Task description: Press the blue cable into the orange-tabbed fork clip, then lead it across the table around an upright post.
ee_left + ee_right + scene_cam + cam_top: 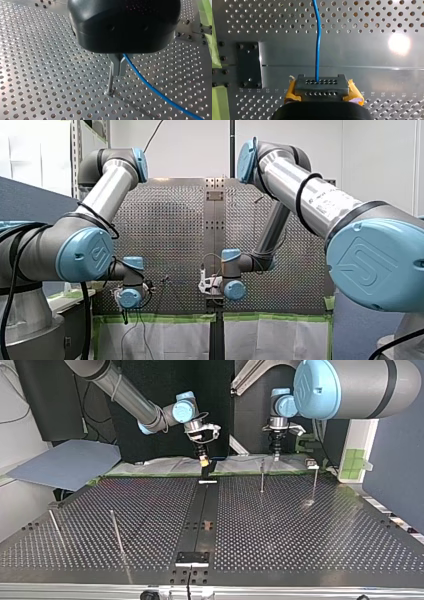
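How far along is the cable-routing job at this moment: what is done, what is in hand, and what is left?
Done: nothing I can confirm; the orange-tabbed clip shows at my right gripper with the cable running into it. In hand: my right gripper and my left gripper both hold the blue cable, the left one beside an upright post. To do: the cable is not yet around that post.

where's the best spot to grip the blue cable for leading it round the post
The blue cable is best taken on its bare run right beside the upright post, where my left gripper appears shut on it. Come from above, fingers closing across it: it's thin, and the post and perforated table sit close, so a sideways approach would likely bump them.
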`<state>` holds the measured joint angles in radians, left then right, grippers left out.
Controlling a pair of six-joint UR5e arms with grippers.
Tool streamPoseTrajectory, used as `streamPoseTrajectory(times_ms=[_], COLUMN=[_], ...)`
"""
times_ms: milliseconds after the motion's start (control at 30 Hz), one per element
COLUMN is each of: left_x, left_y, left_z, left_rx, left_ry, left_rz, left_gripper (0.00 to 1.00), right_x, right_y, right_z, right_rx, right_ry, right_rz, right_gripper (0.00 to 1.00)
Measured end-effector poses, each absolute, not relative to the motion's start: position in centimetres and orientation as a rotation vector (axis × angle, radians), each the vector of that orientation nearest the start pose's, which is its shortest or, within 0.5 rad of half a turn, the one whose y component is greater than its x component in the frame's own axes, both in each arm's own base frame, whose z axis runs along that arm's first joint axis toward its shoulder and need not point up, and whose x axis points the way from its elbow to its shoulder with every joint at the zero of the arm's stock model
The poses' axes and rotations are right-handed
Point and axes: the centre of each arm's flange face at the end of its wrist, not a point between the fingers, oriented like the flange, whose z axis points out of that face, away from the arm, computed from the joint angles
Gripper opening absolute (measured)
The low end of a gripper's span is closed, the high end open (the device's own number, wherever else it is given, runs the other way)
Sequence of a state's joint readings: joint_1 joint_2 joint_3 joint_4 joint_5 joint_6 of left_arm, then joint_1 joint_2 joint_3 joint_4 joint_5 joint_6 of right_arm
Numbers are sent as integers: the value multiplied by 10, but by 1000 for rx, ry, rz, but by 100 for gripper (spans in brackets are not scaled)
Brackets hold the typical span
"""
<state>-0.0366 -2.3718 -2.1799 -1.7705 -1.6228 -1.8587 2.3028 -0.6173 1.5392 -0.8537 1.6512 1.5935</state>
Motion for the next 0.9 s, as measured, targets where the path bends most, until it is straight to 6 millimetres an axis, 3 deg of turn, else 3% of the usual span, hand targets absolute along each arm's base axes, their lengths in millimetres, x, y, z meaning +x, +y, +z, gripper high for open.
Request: streamPoseTrajectory(times_ms=[233,633,900], left_x=[462,472,477], left_y=[-146,-147,-146], left_z=[-32,-30,-30], left_rx=[-239,-238,-240], left_ry=[1596,1603,1601], left_rz=[-215,-217,-218], left_gripper=[0,0,0], right_x=[543,543,536], right_y=[-423,-431,-437], right_z=[-24,-27,-41], right_rx=[1743,1738,1745], right_ry=[-901,-908,-925], right_rz=[1615,1604,1581], right_gripper=[0,0,0])
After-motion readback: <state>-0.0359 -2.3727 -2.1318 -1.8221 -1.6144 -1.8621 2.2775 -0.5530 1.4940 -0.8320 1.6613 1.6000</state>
